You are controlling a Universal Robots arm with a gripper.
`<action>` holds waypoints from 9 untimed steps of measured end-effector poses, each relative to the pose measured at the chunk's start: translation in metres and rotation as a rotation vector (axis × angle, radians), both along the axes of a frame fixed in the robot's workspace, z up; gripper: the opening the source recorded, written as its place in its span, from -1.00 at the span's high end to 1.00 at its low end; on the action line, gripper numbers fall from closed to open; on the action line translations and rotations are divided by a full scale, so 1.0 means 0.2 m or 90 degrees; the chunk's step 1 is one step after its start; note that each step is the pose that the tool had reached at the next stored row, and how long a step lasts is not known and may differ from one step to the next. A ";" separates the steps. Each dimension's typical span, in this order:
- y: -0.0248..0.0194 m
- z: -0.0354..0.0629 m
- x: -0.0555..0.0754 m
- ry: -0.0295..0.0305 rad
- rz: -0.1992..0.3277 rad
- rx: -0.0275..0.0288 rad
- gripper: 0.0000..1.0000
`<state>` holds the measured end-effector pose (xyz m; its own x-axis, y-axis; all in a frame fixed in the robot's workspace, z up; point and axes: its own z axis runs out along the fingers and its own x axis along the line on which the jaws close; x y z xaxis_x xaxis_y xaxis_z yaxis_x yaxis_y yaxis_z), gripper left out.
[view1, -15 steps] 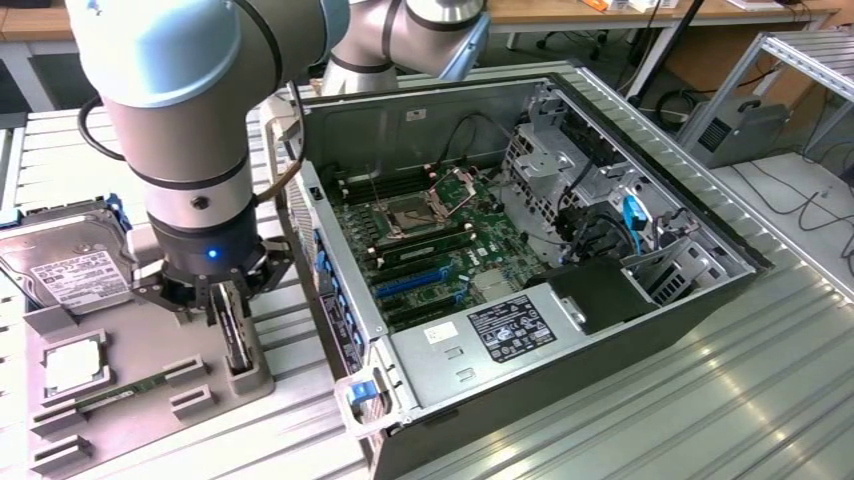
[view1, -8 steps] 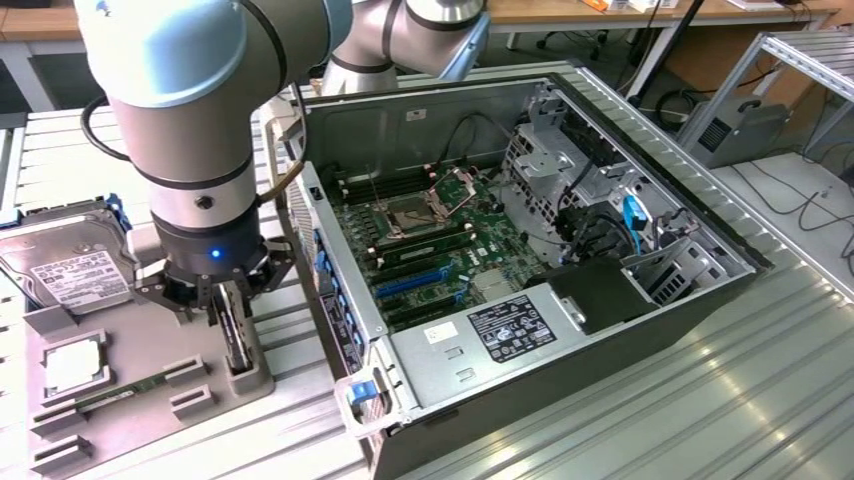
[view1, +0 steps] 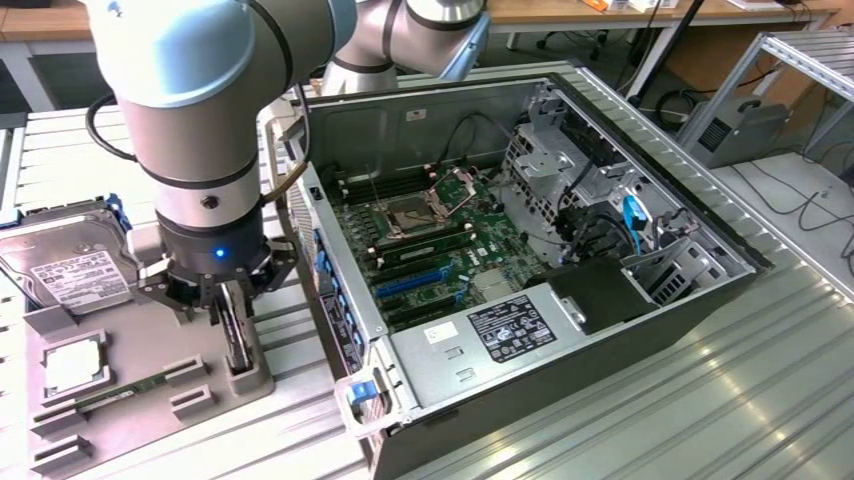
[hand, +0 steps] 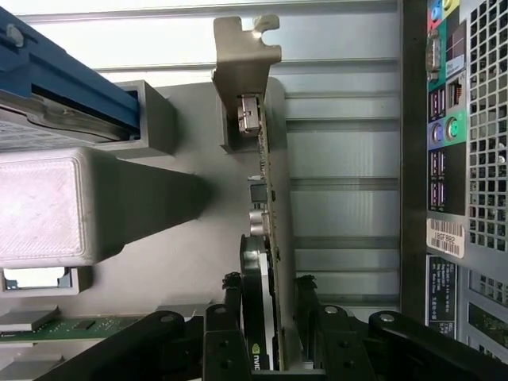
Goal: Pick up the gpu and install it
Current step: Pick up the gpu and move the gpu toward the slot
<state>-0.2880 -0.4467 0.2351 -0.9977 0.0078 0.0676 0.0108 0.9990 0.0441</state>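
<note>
Black gripper fingers apart, straddling thin dark gpu card standing edgewise in grey holder. Judged light, stiff, fragile: hold flat faces mid-body, not silvery metal bracket.

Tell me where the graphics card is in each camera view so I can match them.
Exterior view: the graphics card stands on edge in the grey holder, on the exterior view's left.
Wrist view: the graphics card, seen edge-on, ending in its metal bracket.
Shared landmark: the computer case beside it.

gpu: thin dark card, silvery bracket, on edge in grey holder.
</note>
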 end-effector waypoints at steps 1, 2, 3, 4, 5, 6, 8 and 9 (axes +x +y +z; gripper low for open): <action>0.000 0.000 0.00 0.0006 0.000 -0.0001 0.21; 0.000 0.000 0.00 0.0011 0.000 -0.0001 0.21; 0.000 0.000 0.00 0.0013 0.000 -0.0001 0.21; 0.000 0.000 0.00 0.0014 0.000 -0.0001 0.21; 0.000 0.000 0.00 0.0014 0.000 -0.0001 0.24; 0.000 -0.001 0.00 0.0014 0.000 -0.0001 0.24; 0.000 -0.001 0.00 0.0013 0.000 0.0000 0.45; 0.000 -0.001 0.00 0.0013 0.000 0.0000 0.45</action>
